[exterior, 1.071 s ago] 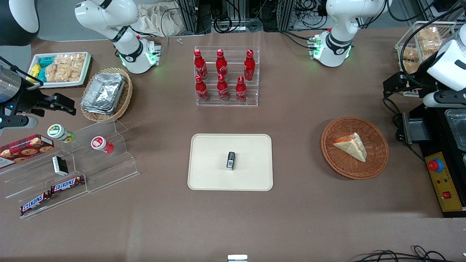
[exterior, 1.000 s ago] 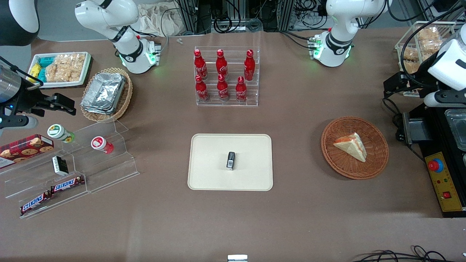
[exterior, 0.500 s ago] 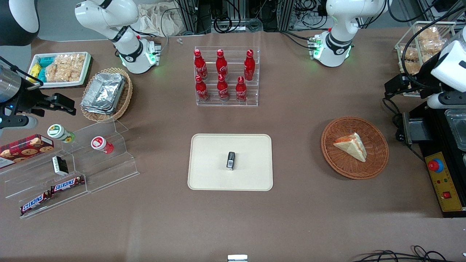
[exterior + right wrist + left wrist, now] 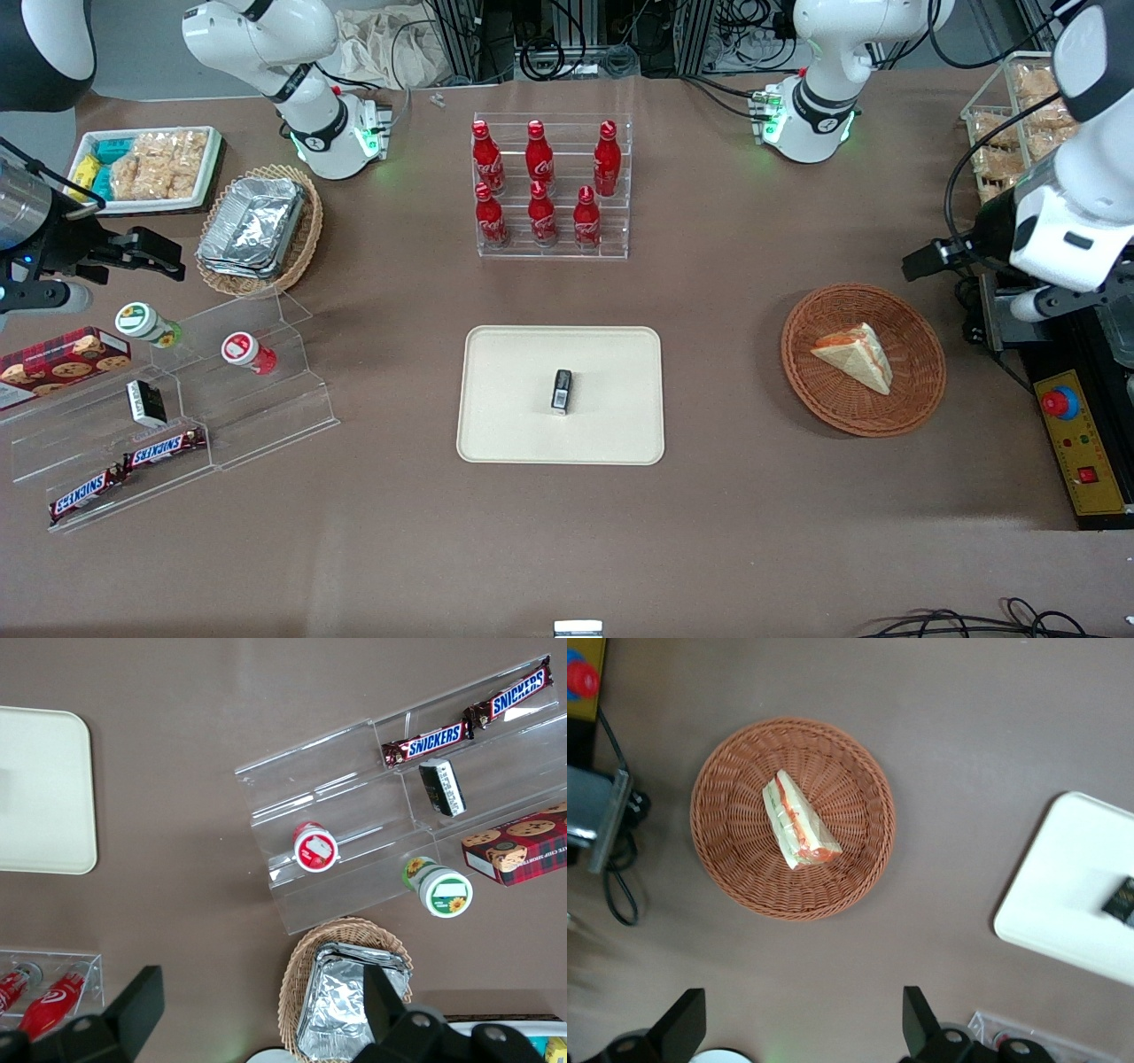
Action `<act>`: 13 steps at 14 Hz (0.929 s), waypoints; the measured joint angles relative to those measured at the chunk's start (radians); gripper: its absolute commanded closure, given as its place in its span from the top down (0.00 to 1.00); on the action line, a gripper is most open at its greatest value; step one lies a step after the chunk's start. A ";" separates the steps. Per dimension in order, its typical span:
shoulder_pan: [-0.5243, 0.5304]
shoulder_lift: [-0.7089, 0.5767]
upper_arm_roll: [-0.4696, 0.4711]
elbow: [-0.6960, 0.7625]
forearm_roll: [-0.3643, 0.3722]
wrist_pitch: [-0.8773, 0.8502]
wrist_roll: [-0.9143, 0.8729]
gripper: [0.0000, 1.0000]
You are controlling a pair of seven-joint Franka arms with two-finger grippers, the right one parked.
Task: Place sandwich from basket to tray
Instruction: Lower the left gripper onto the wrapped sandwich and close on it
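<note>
table [image 4: 753, 532]: brown cloth | sandwich [image 4: 799, 822] in basket [image 4: 735, 877] | gripper [image 4: 802, 1028] above, jaws wide

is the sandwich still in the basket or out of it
In: the sandwich lies inside the basket; the open gripper hangs apart from it.

pincer [image 4: 802, 1028] above tabletop [image 4: 726, 292] beside basket [image 4: 921, 390], fingers spread wide | sandwich [image 4: 855, 356] uncovered from above | bare tabletop between basket and tray [image 4: 496, 425] | small dark packet [image 4: 562, 391] mid-tray
</note>
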 measured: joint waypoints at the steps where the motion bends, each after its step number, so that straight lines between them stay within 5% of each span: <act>1: 0.000 -0.001 0.000 -0.043 0.000 0.043 -0.040 1.00; 9: -0.001 0.014 -0.005 -0.465 0.000 0.537 -0.337 1.00; 13: 0.026 0.055 0.002 -0.545 0.000 0.654 -0.446 1.00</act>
